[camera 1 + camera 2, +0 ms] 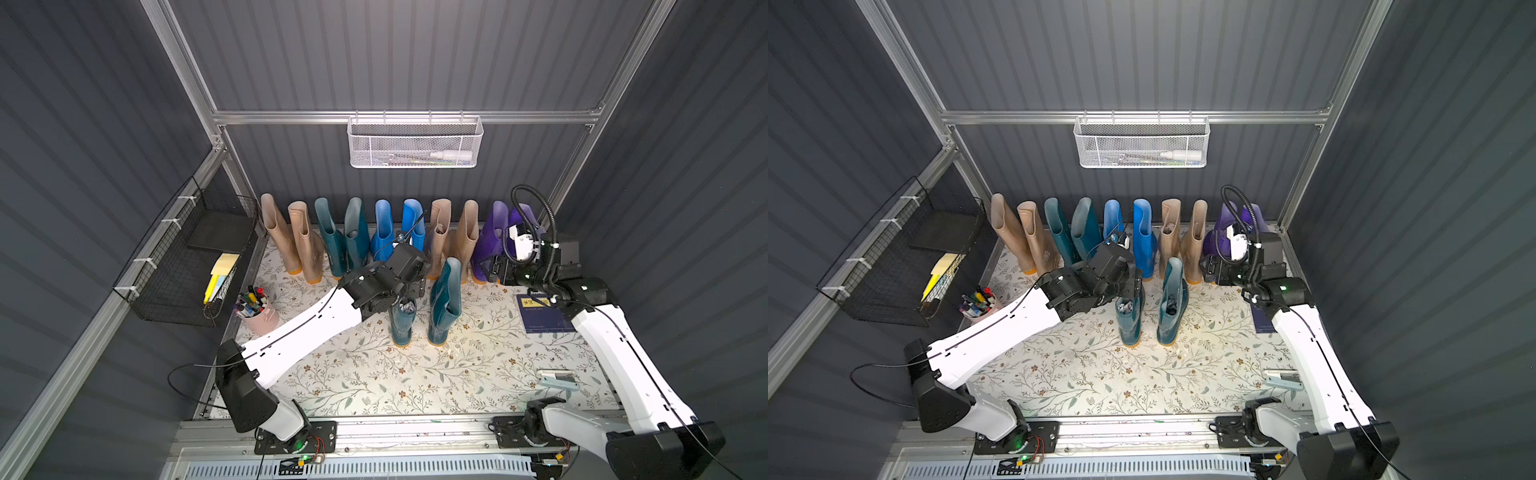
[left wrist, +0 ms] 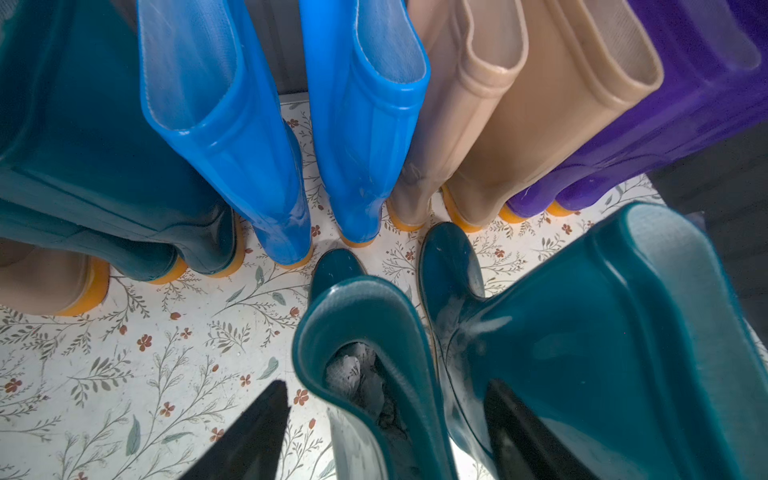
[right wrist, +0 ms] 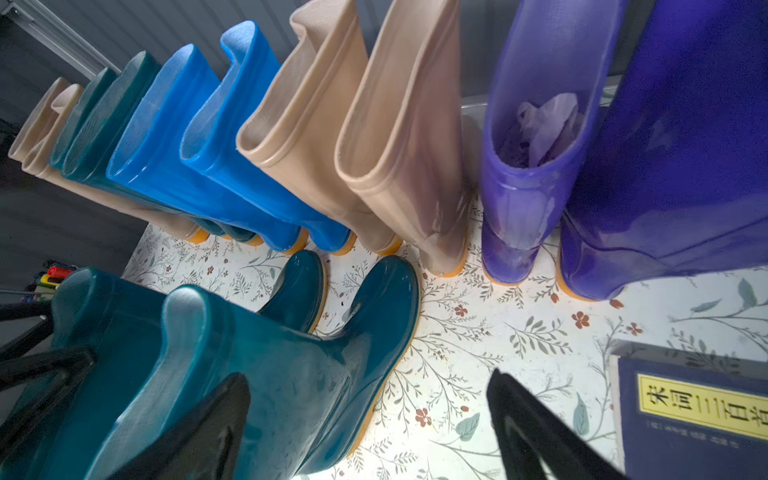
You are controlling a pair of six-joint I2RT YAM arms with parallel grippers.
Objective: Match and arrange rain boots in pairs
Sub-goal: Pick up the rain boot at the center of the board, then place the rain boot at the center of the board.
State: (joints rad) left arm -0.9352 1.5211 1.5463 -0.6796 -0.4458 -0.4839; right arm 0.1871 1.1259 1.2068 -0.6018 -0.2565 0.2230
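Note:
Two dark teal rain boots stand side by side on the floral mat, one on the left and one on the right. Behind them a row stands against the back wall: a beige pair, a teal pair, a bright blue pair, a second beige pair and a purple pair. My left gripper hangs open over the left front boot's top, its rim between the spread fingers. My right gripper is open beside the right front boot, below the purple pair.
A pink cup of markers stands at the mat's left edge. A dark blue book lies under my right arm, with a small white and blue object nearer the front. A black wire basket and a white mesh basket hang on the walls.

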